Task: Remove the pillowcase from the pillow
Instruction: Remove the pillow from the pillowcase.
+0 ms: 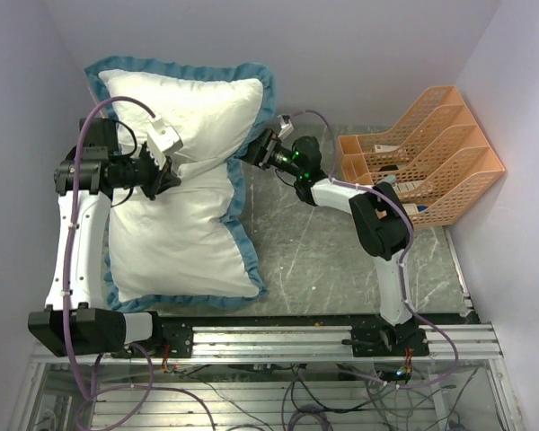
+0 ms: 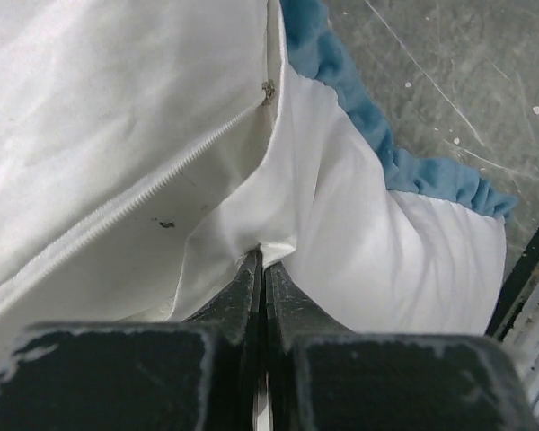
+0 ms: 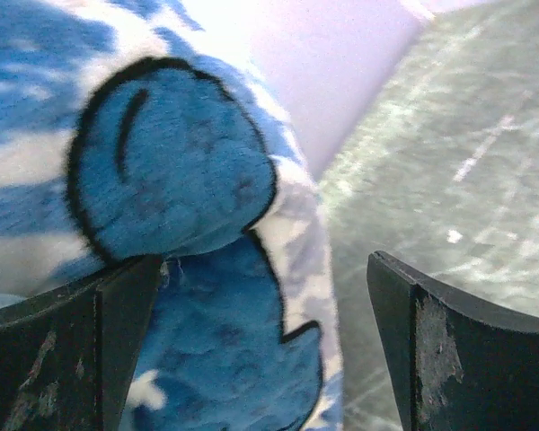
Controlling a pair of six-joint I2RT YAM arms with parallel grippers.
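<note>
Pinching the limp, probably light pillowcase (image 2: 341, 224) beside its zipper (image 2: 162, 184), the left end effector (image 2: 262, 256) is clenched; the right end effector (image 1: 253, 150), at two o'clock, stands released by its edge.

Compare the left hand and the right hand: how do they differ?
The left hand is shut, the right hand stands wide open. The left hand pinches a white fold of the pillowcase; the right hand grips nothing, with the blue print beside one finger. Both are at the pillowcase.
</note>
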